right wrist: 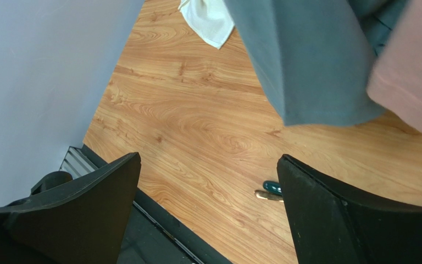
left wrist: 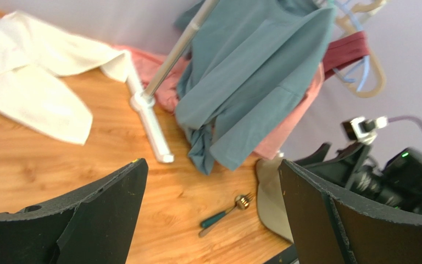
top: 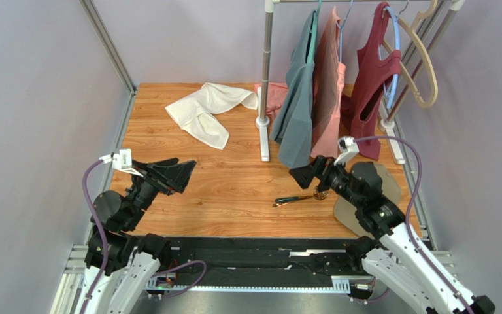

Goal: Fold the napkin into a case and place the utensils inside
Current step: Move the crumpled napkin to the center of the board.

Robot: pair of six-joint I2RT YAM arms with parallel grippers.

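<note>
The utensils [top: 296, 198] lie together on the wooden table right of centre, with dark green handles and gold heads; one is a fork [left wrist: 225, 214]. Their handle ends [right wrist: 271, 190] show beside my right finger. A grey-beige baseball cap lies just right of them, largely under my right arm; its edge [left wrist: 268, 192] reaches toward the fork head. My left gripper [top: 191, 175] hovers open and empty at the left, well away from the utensils. My right gripper [top: 299, 175] hangs open and empty just above and behind them. Both wrist views show wide-apart jaws [left wrist: 210, 165] [right wrist: 209, 158].
A white crumpled cloth [top: 202, 112] lies at the back left. A garment rack [top: 264, 124] stands at the back right with grey-blue [top: 296, 111], pink and dark red clothes on hangers, the lowest hems close to my right gripper. The black table edge [top: 247, 245] runs along the front.
</note>
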